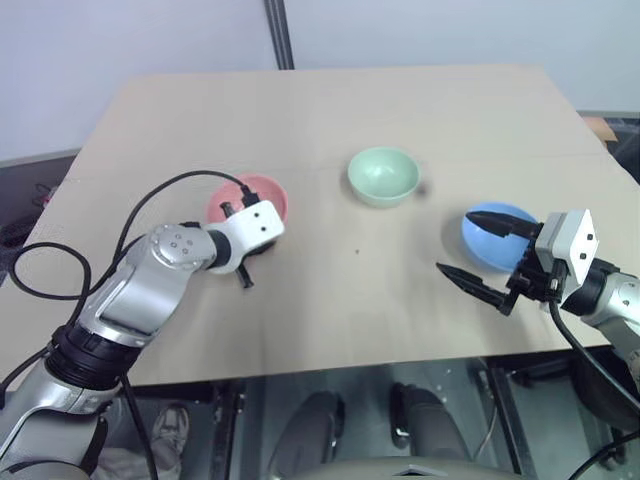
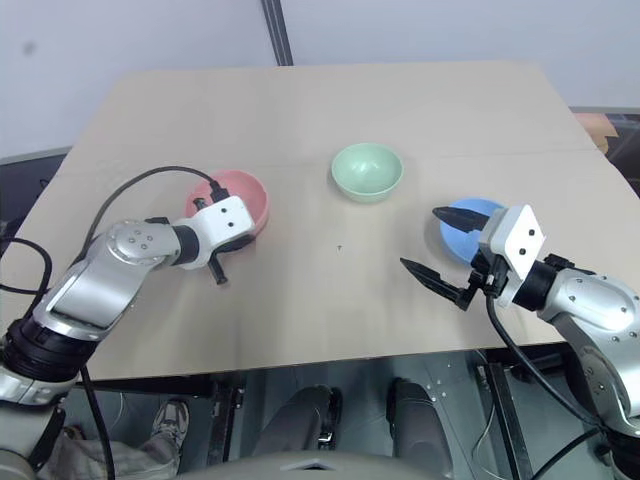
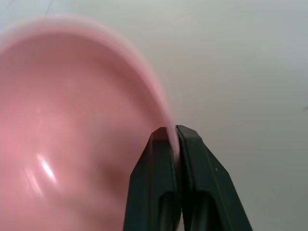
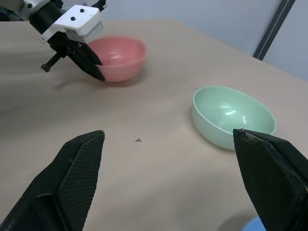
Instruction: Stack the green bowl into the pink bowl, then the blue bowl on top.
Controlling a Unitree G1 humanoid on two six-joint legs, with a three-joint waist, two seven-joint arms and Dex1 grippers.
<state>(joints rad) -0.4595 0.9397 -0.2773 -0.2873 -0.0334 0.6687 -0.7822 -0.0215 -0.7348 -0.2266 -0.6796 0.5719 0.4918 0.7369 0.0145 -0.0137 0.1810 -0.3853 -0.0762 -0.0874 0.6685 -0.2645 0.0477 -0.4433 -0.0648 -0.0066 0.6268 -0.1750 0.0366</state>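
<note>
Left gripper [image 3: 173, 132] is clamped on the near rim of the pink bowl [image 1: 262, 193], one finger inside the wall, one outside, jaws pinched right down. The pink bowl sits on the surface [image 1: 330, 110] at left. Can't tell from these views whether it's lifted or resting.

Right gripper [image 1: 478, 254] has its fingers spread wide and holds nothing. It hovers at the near-left edge of the blue bowl [image 1: 487, 245], which sits on the right side of the surface. One finger reaches over the bowl's rim, the other hangs over bare surface on the near side.

Green bowl [image 1: 383, 175] stands alone, upright, mid-surface toward the far side, between the other two and apart from both. No gripper on it.

Step in hand, as I read it: stacking not begun. Left arm is securing the pink bowl as the base, possibly to reposition or steady it.

Next move calls for: getting the green bowl into the pink one. Either bring the pink bowl closer to the green one, or free a gripper to pinch the green bowl's rim and carry it over. Blue goes last, so the right gripper's spot by it looks like staging.
</note>
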